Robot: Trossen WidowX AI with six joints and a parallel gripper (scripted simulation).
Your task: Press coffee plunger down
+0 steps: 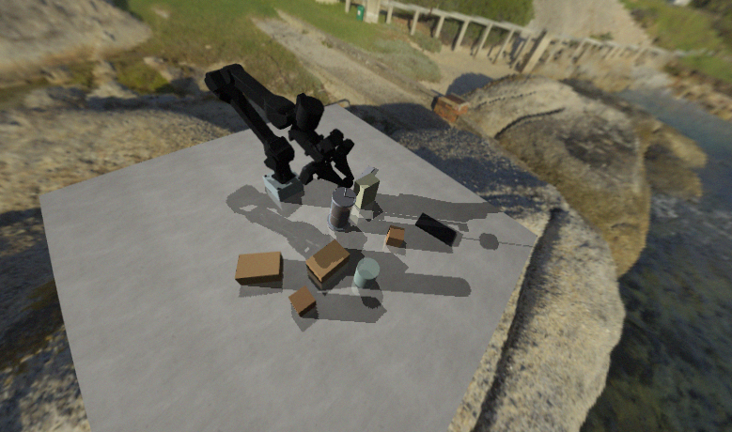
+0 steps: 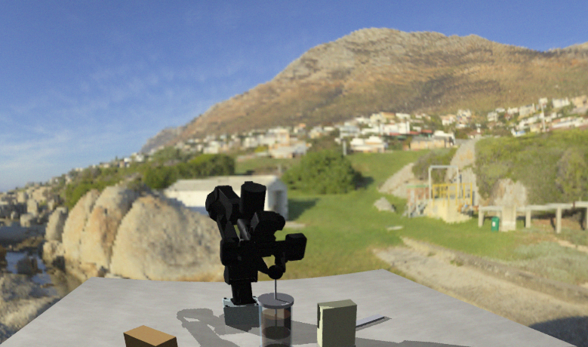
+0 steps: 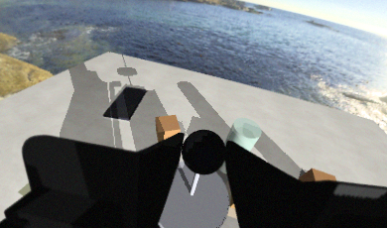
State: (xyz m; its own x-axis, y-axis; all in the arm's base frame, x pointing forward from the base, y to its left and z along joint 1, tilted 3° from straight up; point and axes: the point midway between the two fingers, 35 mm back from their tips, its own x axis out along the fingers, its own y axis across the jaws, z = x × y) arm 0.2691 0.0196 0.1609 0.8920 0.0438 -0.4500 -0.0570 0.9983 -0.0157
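Observation:
The coffee press stands upright on the grey table top, a clear cylinder with a grey lid. Its round black plunger knob sits above the lid on a thin rod. A short length of rod shows between knob and lid. A dark disc shows inside the glass, low in the exterior view. My gripper is shut on the knob, with one fingertip on each side of it in the wrist view. The press's base is cut off in the exterior view.
A pale green box stands close beside the press. A small orange-brown block, a black slab, a teal cylinder, two larger brown boxes and a small brown cube lie on the table.

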